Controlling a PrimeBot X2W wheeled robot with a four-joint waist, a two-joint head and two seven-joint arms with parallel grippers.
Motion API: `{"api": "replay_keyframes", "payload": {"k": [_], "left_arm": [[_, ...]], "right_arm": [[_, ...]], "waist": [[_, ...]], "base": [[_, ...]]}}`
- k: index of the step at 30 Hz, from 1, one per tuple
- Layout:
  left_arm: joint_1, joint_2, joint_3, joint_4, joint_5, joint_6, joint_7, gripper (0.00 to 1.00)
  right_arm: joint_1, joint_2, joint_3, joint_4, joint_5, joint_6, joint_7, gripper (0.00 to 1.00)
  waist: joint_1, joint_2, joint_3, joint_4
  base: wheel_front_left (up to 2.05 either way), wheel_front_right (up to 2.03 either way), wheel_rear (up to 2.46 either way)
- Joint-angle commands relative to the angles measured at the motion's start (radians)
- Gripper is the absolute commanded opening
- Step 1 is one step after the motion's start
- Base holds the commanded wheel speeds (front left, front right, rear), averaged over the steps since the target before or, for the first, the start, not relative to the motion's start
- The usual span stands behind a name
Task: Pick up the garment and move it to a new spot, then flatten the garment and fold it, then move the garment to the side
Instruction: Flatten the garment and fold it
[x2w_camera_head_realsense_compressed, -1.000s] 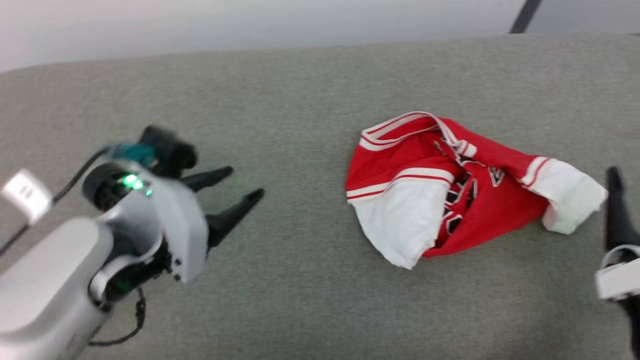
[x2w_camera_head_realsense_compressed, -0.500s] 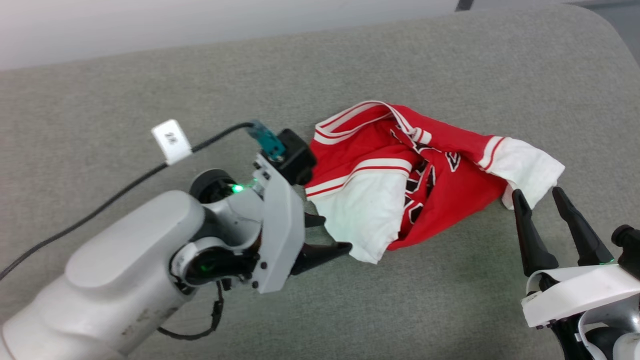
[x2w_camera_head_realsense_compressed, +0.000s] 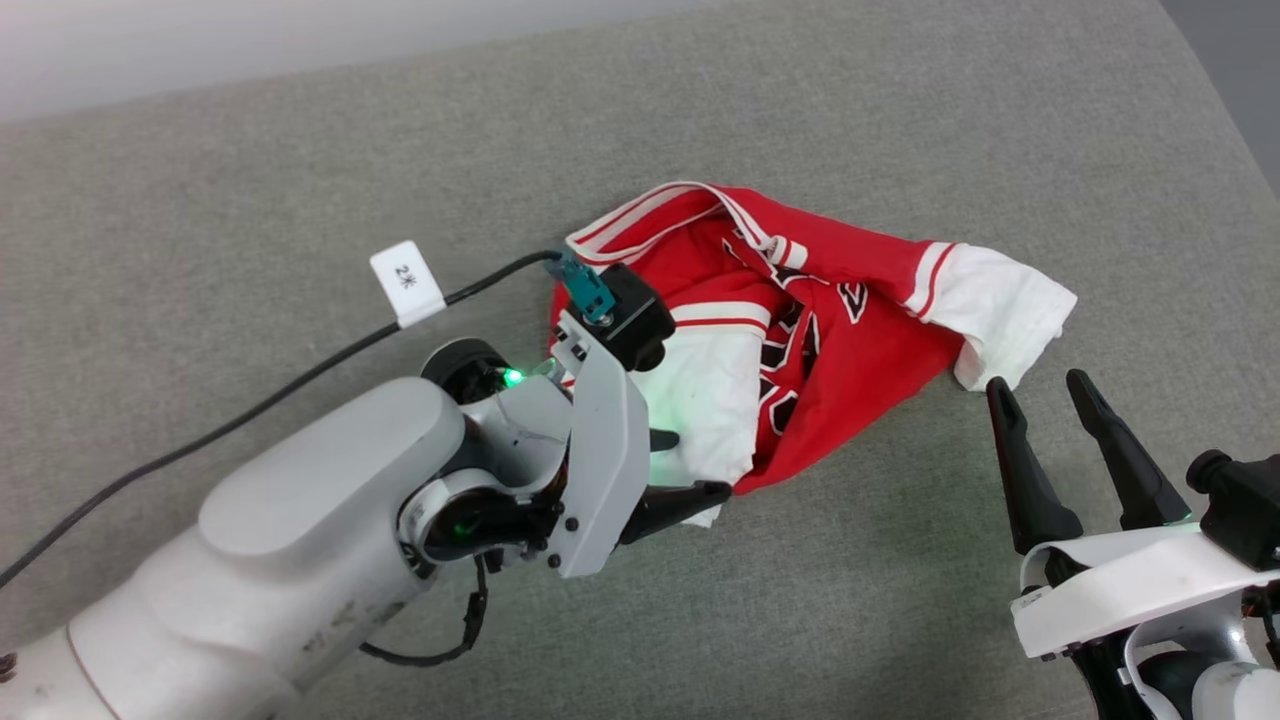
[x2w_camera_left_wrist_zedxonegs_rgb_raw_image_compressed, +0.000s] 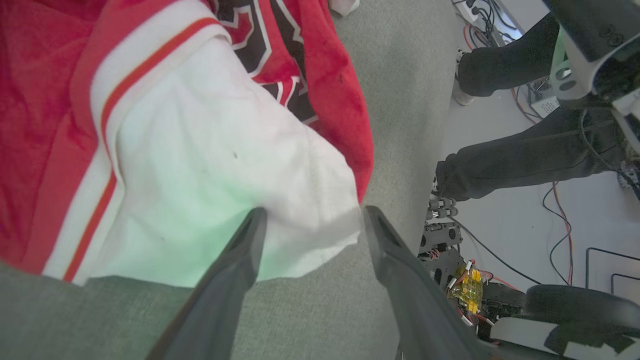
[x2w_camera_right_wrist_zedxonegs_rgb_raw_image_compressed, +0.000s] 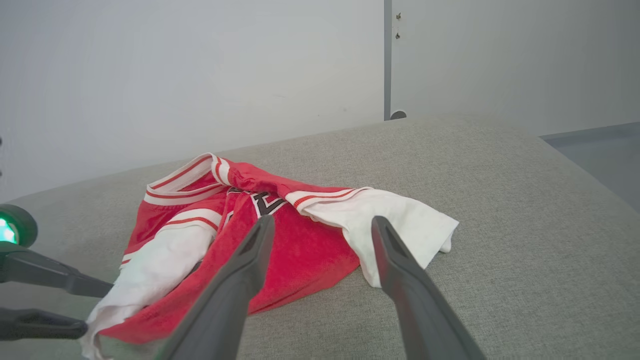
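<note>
Since one second ago the left gripper (x2w_camera_head_realsense_compressed: 700, 463) has crossed from bare upholstery to the garment (x2w_camera_head_realsense_compressed: 850, 350), and the head camera has also shifted. At far left, a black cable carrying a white paper tag (x2w_camera_head_realsense_compressed: 406, 283) runs across the grey woven cushion (x2w_camera_head_realsense_compressed: 300, 180) to the left wrist. The left arm's smooth, pale, rounded casing (x2w_camera_head_realsense_compressed: 300, 560) ends in two tapered dark fingers that are spread apart. In the left wrist view they straddle the hem corner of a soft white sleeve (x2w_camera_left_wrist_zedxonegs_rgb_raw_image_compressed: 210, 165), one tip over the cloth and the other just beside its edge. The garment lies crumpled at mid-cushion. It is a red knit shirt with white sleeves, red-and-white striped ribbed trim and black lettering outlined in white, partly hidden in the folds. A second white sleeve (x2w_camera_head_realsense_compressed: 1000, 305) fans out on its right side. The right gripper (x2w_camera_head_realsense_compressed: 1035, 382) sits near that sleeve with its matte pointed fingers also spread and holding nothing. In the left wrist view, a person's legs in dark trousers (x2w_camera_left_wrist_zedxonegs_rgb_raw_image_compressed: 525, 155) stand beyond the cushion's rounded edge, among loose wires on the floor.
</note>
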Motion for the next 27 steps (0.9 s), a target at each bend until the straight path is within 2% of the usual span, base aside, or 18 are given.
{"api": "replay_keyframes", "payload": {"k": [1,7,9,10,11,13,14,15,16,20,23,26,27], "left_arm": [[-0.017,-0.004,-0.006,0.005,0.006,0.0,-0.01,1.0],[-0.032,-0.005,-0.033,0.02,0.014,0.0,-0.031,1.0],[-0.035,-0.005,-0.04,0.027,0.016,0.0,-0.042,0.84],[-0.036,-0.005,-0.044,0.03,0.017,0.0,-0.048,0.69],[-0.038,-0.006,-0.048,0.033,0.016,0.0,-0.053,0.44],[-0.043,-0.006,-0.052,0.043,0.017,0.0,-0.065,0.32],[-0.046,-0.008,-0.055,0.048,0.019,0.0,-0.071,0.22],[-0.049,-0.009,-0.059,0.052,0.019,0.0,-0.075,0.03],[-0.052,-0.009,-0.06,0.056,0.018,0.0,-0.082,0.0],[-0.069,0.007,-0.07,0.06,0.017,0.0,-0.102,0.0],[-0.094,0.055,-0.073,0.054,0.031,0.0,-0.124,0.0],[-0.122,0.133,-0.083,0.052,0.067,0.0,-0.151,0.0],[-0.122,0.133,-0.083,0.052,0.067,0.0,-0.151,0.0]], "right_arm": [[-0.007,0.003,0.004,0.003,0.013,0.0,-0.007,1.0],[-0.012,0.004,0.012,0.008,0.016,0.0,-0.015,1.0],[-0.012,0.004,0.015,0.007,0.018,0.0,-0.016,1.0],[-0.013,0.004,0.017,0.006,0.02,0.0,-0.017,1.0],[-0.014,0.004,0.018,0.004,0.022,0.0,-0.017,1.0],[-0.015,0.004,0.019,0.002,0.025,0.0,-0.018,1.0],[-0.016,0.004,0.019,0.001,0.026,0.0,-0.018,1.0],[-0.016,0.004,0.018,0.0,0.025,0.0,-0.018,1.0],[-0.016,0.004,0.018,-0.001,0.027,0.0,-0.018,1.0],[-0.007,0.004,0.004,-0.007,0.027,0.0,-0.013,1.0],[0.003,0.004,-0.006,-0.015,0.027,0.0,-0.007,1.0],[0.009,0.004,-0.013,-0.022,0.026,0.0,0.003,1.0],[0.009,0.004,-0.013,-0.022,0.026,0.0,0.003,1.0]], "waist": [[0.0,0.0,0.008,-0.007],[0.0,0.0,0.013,-0.013],[0.0,0.0,0.016,-0.013],[0.0,0.0,0.017,-0.013],[0.0,0.0,0.018,-0.013],[0.0,0.0,0.02,-0.013],[0.0,0.0,0.021,-0.013],[0.0,0.0,0.022,-0.012],[0.0,0.0,0.022,-0.011],[0.0,0.0,0.017,0.007],[0.0,0.0,0.007,0.031],[0.0,0.0,-0.003,0.058],[0.0,0.0,-0.003,0.058]], "base": [[0.0,0.0,0.0],[0.0,0.0,0.0],[0.0,0.0,0.0],[0.0,0.0,0.0],[0.0,0.0,0.0],[0.0,0.0,0.0],[0.0,0.0,0.0],[0.0,0.0,0.0],[0.0,0.0,0.0],[0.0,0.0,0.0],[0.0,0.0,0.0],[0.0,0.0,0.0],[0.0,0.0,0.0]]}}
